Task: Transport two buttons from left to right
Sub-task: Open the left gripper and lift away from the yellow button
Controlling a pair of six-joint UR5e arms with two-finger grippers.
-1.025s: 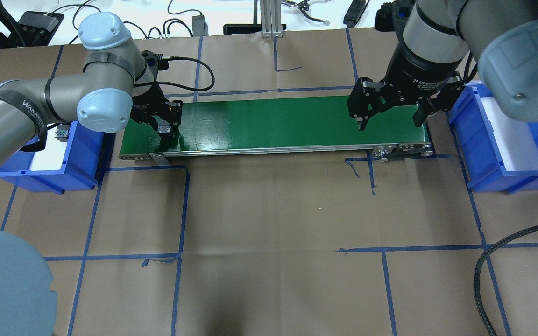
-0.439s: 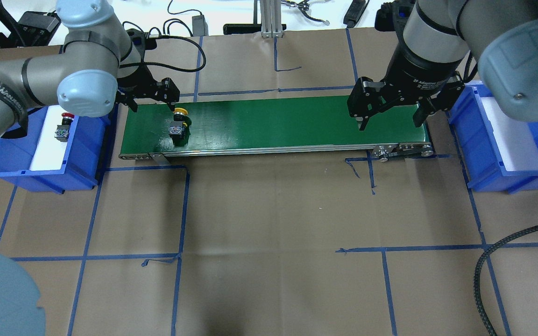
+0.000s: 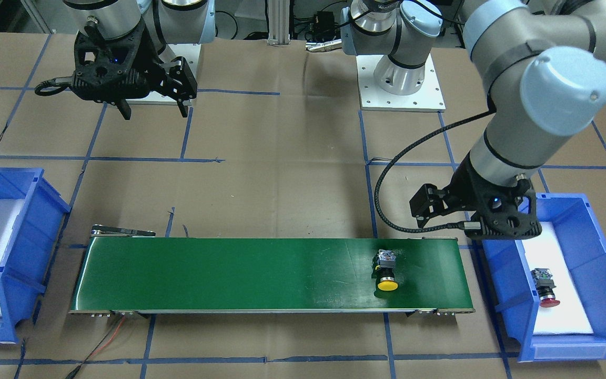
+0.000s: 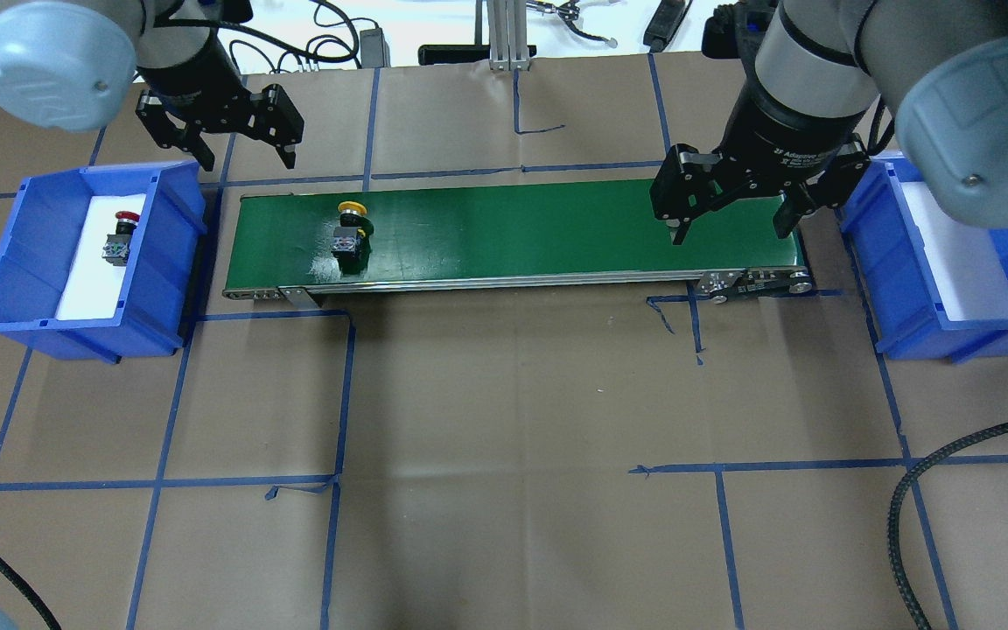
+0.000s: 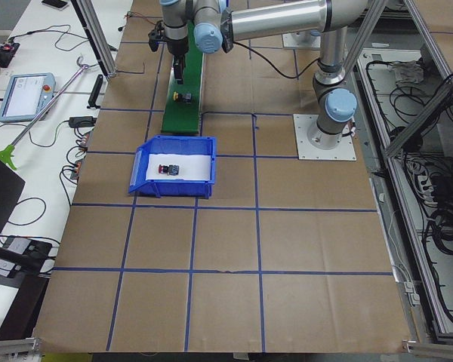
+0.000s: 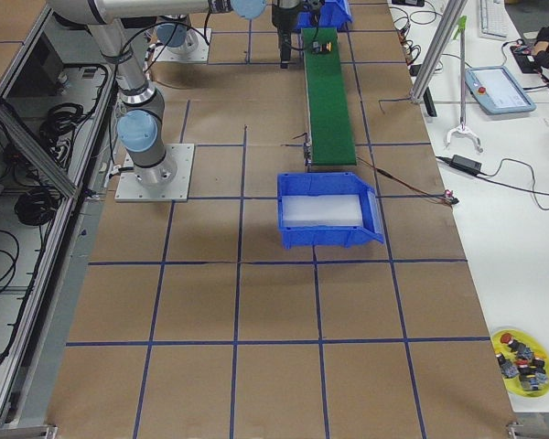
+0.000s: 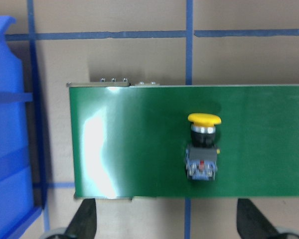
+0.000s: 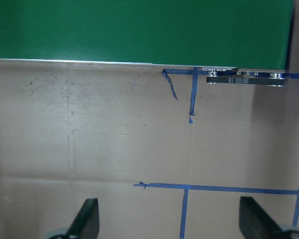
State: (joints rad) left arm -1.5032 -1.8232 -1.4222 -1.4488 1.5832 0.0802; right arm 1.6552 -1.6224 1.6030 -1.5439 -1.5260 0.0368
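Left gripper (image 4: 249, 164) hangs wide open and empty above the green belt's (image 4: 513, 232) left end; right gripper (image 4: 733, 233), also spread, hovers over the table in front of its right end. Yellow button (image 4: 349, 229) lies on the belt near its left end. Red button (image 4: 119, 238) lies in the left bin (image 4: 158, 293) beside that end; the right bin (image 4: 906, 297) shows white padding.

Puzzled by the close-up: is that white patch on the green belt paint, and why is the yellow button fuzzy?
Left wrist view: glare on the green belt, not paint; yellow button slightly soft, likely motion blur. Overhead view: only faint sheen.
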